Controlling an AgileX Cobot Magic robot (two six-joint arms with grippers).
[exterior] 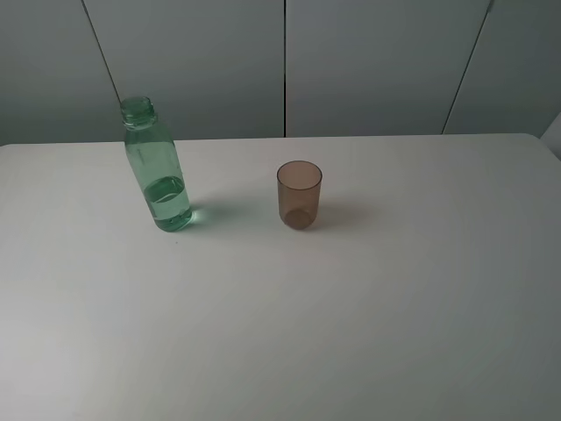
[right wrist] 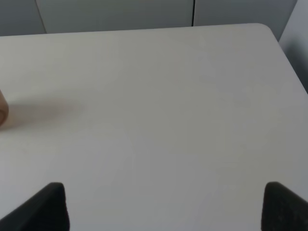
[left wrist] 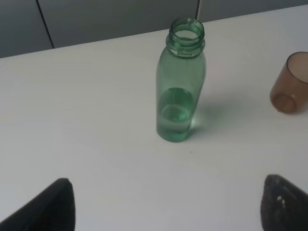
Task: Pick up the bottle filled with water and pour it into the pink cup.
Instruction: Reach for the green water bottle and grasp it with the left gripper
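Bottle [exterior: 158,171] stands upright on the desk [exterior: 368,316], uncapped, water in its lower third; cup [exterior: 299,195] stands upright at the bottle's 3 o'clock, apart from it, mouth up; left end effector [left wrist: 166,207] has its jaws spread wide, clear of the bottle; right end effector [right wrist: 163,204] is likewise spread wide, above the desk.

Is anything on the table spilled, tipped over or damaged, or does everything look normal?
Nothing stands out. The bottle stands upright and uncapped, with water only in its lower part. The pink cup stands upright, apart from it, and looks empty. No water shows on the table.
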